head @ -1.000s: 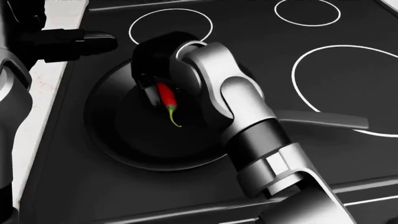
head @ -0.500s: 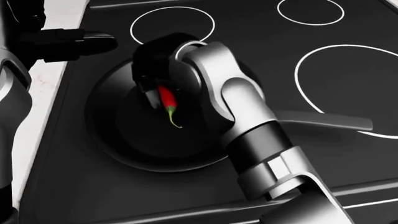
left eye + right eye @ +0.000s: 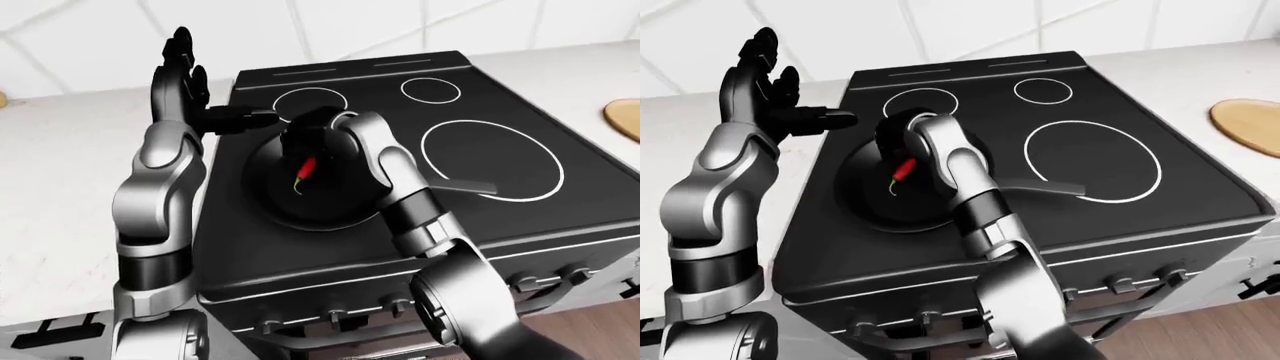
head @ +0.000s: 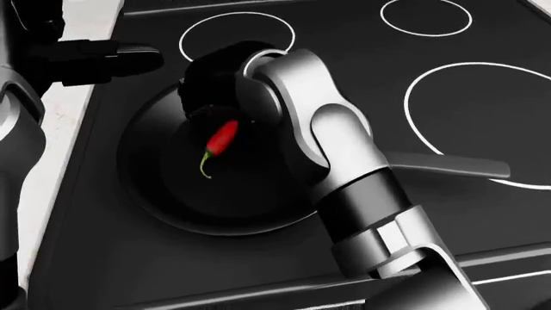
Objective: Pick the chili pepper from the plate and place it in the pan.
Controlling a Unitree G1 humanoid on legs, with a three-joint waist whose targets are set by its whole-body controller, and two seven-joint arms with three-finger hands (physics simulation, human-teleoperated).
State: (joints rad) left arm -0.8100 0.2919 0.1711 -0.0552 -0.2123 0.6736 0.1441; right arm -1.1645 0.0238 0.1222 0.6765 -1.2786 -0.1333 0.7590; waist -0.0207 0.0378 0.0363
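Chili pepper, light, slender, smooth: shown in the pan, just at 7 o'clock of the right hand; grip cannot be told. Mid-body pinch is judged best.

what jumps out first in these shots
The red chili pepper stands out, lying in the black pan on the black stove, just under the right hand. The left hand is raised, fingers spread, at the right-eye view's upper left.

Glossy red chili pepper below the matt black right hand; matt black pan on a smooth, satin-black stove top; brushed-metal forearm.
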